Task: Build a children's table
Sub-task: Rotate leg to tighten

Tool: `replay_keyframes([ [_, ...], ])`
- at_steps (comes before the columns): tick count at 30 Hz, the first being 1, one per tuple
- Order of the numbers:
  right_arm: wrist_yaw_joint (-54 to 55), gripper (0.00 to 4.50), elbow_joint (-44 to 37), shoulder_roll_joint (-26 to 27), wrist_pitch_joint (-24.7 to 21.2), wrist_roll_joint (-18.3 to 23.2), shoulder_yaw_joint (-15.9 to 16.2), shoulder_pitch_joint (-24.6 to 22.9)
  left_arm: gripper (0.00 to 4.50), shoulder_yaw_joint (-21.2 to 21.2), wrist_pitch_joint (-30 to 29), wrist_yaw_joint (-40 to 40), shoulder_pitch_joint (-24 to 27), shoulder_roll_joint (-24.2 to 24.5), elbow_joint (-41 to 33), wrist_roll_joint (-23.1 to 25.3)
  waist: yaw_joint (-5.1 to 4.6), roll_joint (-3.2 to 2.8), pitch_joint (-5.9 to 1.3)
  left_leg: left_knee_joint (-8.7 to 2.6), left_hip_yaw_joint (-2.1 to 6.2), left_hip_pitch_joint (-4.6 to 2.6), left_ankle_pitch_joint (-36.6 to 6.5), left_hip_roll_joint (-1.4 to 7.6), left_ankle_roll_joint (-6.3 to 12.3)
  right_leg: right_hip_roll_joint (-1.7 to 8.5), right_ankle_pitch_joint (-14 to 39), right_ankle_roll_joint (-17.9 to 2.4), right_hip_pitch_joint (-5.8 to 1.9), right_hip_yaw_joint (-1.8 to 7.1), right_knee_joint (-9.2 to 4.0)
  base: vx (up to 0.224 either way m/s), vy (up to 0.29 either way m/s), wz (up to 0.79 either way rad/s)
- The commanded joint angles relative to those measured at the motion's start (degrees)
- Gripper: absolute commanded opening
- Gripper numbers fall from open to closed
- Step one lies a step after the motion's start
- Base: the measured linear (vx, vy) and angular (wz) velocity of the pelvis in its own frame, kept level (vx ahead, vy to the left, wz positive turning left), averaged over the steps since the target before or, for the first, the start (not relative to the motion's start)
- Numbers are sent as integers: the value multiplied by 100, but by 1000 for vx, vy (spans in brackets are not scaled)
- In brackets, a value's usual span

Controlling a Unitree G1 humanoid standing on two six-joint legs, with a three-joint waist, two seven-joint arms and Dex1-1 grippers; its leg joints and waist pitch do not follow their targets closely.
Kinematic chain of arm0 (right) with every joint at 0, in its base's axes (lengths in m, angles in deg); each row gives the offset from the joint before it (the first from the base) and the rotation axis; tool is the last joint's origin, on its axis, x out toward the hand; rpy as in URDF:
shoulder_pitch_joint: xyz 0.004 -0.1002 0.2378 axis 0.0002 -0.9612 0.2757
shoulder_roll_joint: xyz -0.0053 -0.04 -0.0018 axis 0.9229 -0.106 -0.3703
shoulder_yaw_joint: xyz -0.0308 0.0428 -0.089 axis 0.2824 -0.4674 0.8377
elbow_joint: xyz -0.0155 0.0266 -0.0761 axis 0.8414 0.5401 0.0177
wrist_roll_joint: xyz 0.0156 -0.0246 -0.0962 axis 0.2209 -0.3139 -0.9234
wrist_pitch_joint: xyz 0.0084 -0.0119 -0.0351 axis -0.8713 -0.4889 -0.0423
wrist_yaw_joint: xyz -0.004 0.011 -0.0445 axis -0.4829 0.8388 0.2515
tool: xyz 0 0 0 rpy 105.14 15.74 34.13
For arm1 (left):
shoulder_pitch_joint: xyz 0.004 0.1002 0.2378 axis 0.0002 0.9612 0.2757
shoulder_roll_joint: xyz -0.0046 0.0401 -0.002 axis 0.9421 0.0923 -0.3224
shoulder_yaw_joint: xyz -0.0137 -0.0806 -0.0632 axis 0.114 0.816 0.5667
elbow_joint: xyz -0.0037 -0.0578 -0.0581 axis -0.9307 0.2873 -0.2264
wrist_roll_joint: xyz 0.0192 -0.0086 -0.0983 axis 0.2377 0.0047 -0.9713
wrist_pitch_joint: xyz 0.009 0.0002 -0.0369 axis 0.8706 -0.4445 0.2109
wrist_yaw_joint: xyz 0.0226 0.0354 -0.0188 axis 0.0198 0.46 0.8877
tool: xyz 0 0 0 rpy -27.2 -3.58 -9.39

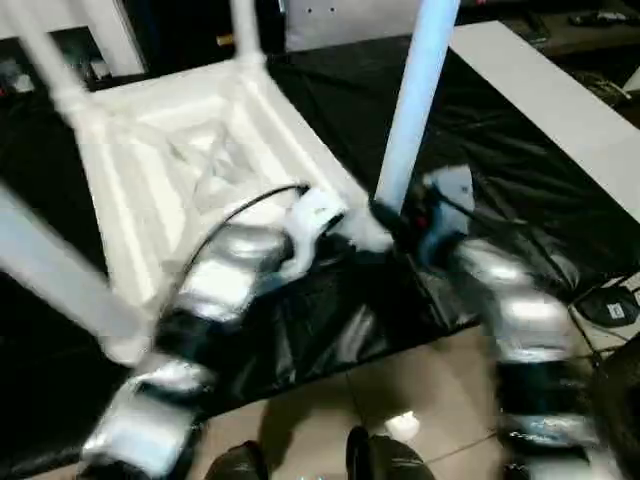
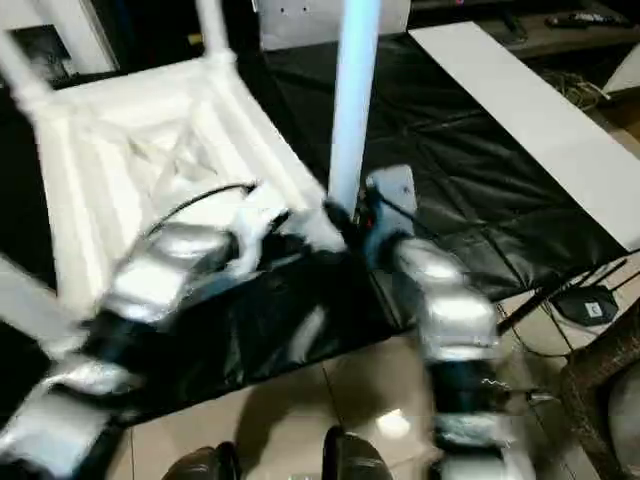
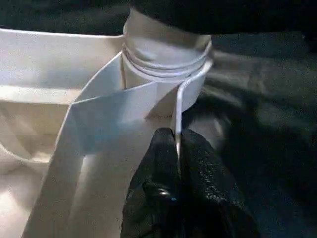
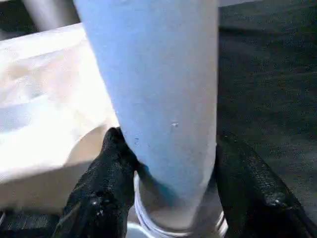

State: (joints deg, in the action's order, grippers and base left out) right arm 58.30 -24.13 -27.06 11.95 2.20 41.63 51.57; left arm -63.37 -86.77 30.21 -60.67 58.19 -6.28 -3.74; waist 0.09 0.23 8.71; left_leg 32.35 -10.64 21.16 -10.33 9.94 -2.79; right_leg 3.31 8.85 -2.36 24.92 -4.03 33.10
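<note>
White plastic rim of the upturned table top [image 3: 99,119] is pinched by the left gripper [image 3: 177,148], on the black cover [image 1: 500,160]. Beyond, the fourth leg [image 4: 153,99] is clasped by the right gripper [image 4: 168,163] at its corner socket [image 3: 166,54]; firm seating is probably needed next.
</note>
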Motion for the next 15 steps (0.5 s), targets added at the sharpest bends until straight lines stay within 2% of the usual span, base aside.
replay_keyframes([
  [1, 337, 255, 395, 232, -41, -114, 335, -76, 0, -411, 121, -17, -12, -400, -83, -192, 66, 40, -451, -301, 121, -31, -505, 244, 490, 481, 1313, -1132, -406, 318, -395, 0, 0, 0],
  [5, 147, 278, 261, 248, 58, 12, 281, -123, 0, -425, 148, -45, 25, -368, -141, -201, 96, 28, -465, -286, 108, -13, -390, 243, 724, 483, 870, -1256, -438, 326, -349, 0, 0, 0],
  [6, 78, 295, 187, 196, 54, 47, 266, -144, 0, -431, 181, -88, 42, -322, -165, -197, 98, 33, -469, -285, 109, -11, -361, 243, 744, 480, 818, -1267, -444, 325, -340, 0, 0, 0],
  [12, -627, 340, -114, -412, 322, 286, -14, -249, 0, -416, 552, -490, 119, -14, -141, -184, 175, 40, -468, -268, 101, -17, -307, 247, 898, 488, 792, -1275, -451, 325, -340, 0, 0, 0],
  [13, -1126, 349, -240, -749, 328, 482, -78, -300, 0, -448, 647, -739, 168, 150, -167, -236, 196, 51, -460, -268, 96, -23, -319, 246, 903, 486, 850, -1267, -453, 326, -342, 0, 0, 0],
  [15, -1461, 356, -322, -932, 308, 605, -80, -339, 0, -465, 703, -872, 193, 237, -181, -262, 226, 44, -462, -264, 98, -28, -319, 267, 953, 486, 808, -1266, -456, 332, -327, 0, 0, 0],
])
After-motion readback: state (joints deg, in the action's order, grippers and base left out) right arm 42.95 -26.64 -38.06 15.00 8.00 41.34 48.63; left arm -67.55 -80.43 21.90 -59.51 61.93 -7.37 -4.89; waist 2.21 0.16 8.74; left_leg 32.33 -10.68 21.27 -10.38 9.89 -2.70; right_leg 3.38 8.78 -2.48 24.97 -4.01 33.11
